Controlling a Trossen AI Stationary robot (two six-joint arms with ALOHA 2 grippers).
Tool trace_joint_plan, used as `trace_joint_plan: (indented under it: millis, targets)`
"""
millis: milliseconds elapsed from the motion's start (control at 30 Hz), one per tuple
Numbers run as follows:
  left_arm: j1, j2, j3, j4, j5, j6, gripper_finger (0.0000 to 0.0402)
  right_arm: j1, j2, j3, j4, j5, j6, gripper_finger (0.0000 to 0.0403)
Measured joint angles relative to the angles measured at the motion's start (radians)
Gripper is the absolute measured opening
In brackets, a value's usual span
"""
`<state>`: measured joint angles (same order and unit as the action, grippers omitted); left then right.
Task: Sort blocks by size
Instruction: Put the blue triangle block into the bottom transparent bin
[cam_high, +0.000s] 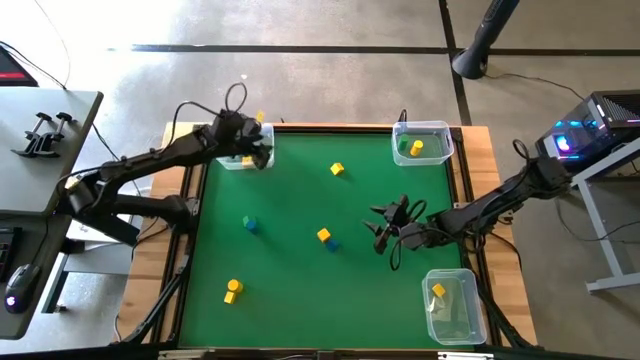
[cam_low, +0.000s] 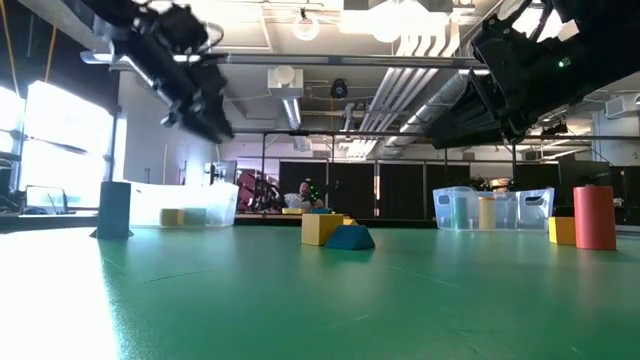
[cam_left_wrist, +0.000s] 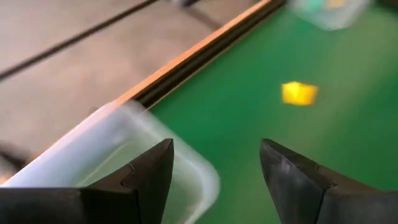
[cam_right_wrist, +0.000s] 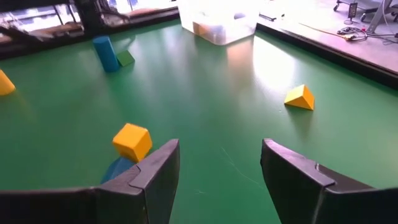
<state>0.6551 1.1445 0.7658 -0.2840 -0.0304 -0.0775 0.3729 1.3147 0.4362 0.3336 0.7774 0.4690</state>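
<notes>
Small blocks lie scattered on the green table (cam_high: 300, 300). A yellow one (cam_high: 337, 169) sits toward the far side, and a blue and green pair (cam_high: 249, 223) left of centre. A yellow cube (cam_right_wrist: 132, 141) rests beside a blue block (cam_right_wrist: 118, 168) mid-table, and yellow ones (cam_high: 233, 290) lie near the front left. My left gripper (cam_high: 262, 150) hangs open above the right rim of the far-left clear bin (cam_left_wrist: 124, 155). Nothing is between its fingers. My right gripper (cam_high: 385, 225) stands open and empty just right of the yellow cube, clear of it.
A clear bin (cam_high: 422, 140) at the far right holds a yellow and a green block. Another bin (cam_high: 450, 305) at the near right holds a yellow block. A yellow wedge (cam_right_wrist: 300, 98) lies ahead of my right gripper. A red cylinder (cam_low: 594, 217) stands beside a yellow block (cam_low: 562, 230).
</notes>
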Motion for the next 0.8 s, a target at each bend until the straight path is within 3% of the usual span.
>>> trace_joint_plan:
  millis: [233, 467, 633, 800]
  targets:
    - [-0.315, -0.001, 0.0, 0.189, -0.11, 0.093, 0.0225, -0.002, 0.128, 0.0, 0.086, -0.038, -0.013, 0.0215]
    - [-0.562, 0.07, 0.0, 0.35, -0.248, 0.085, 0.0225, -0.046, 0.294, 0.001, 0.384, -0.321, -0.183, 0.0215]
    - [-0.706, 0.152, 0.0, 0.407, -0.357, 0.021, 0.0225, -0.083, 0.414, 0.072, 0.418, -0.511, -0.325, 0.0215]
    - [-0.855, 0.259, 0.0, 0.479, -0.579, -0.033, 0.0225, -0.114, 0.525, 0.172, 0.403, -0.543, -0.461, 0.0215]
